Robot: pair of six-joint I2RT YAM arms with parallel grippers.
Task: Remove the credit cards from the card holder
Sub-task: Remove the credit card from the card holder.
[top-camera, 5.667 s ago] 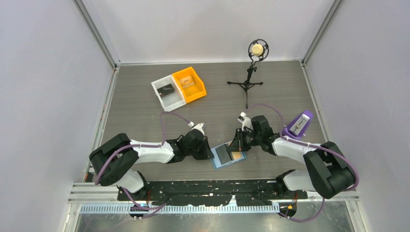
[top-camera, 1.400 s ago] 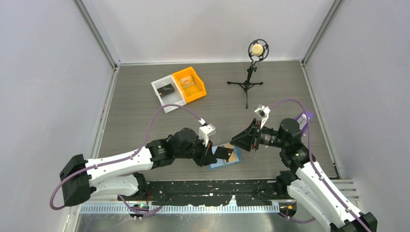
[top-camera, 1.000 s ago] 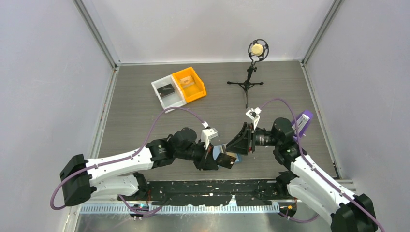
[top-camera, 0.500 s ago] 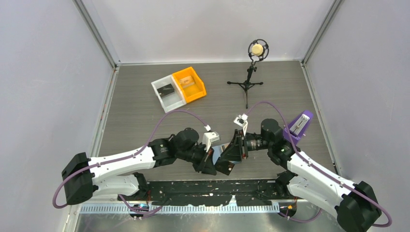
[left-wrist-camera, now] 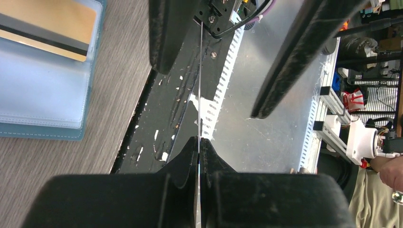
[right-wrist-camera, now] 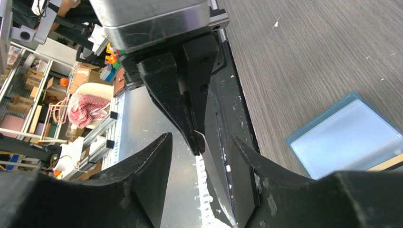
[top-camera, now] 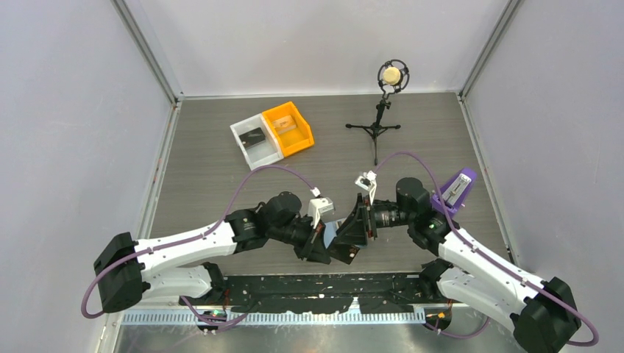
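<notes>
The black credit card (left-wrist-camera: 200, 85) is pinched edge-on in my shut left gripper (left-wrist-camera: 198, 142), lifted over the table's near edge. My right gripper (right-wrist-camera: 202, 142) faces it, open, with one finger on each side of the card (right-wrist-camera: 216, 175) and neither visibly touching it. In the top view the two grippers (top-camera: 318, 246) (top-camera: 352, 234) meet nose to nose above the card holder (top-camera: 331, 231), which is mostly covered. The light-blue card holder (left-wrist-camera: 43, 90) lies open and flat on the table, with the tan credit card (left-wrist-camera: 52, 21) still tucked in a pocket. The holder (right-wrist-camera: 349, 142) also shows to the right in the right wrist view.
A white bin (top-camera: 255, 141) holding a dark item and an orange bin (top-camera: 288, 127) stand at the back left. A microphone on a small tripod (top-camera: 379, 110) stands at the back centre. A purple wedge stand (top-camera: 454, 190) sits by the right arm. The black base rail (top-camera: 324, 283) runs along the near edge.
My left gripper has lifted the black card off the holder toward the near edge. My right gripper has swung left to meet it, and its jaws have widened around the card.
</notes>
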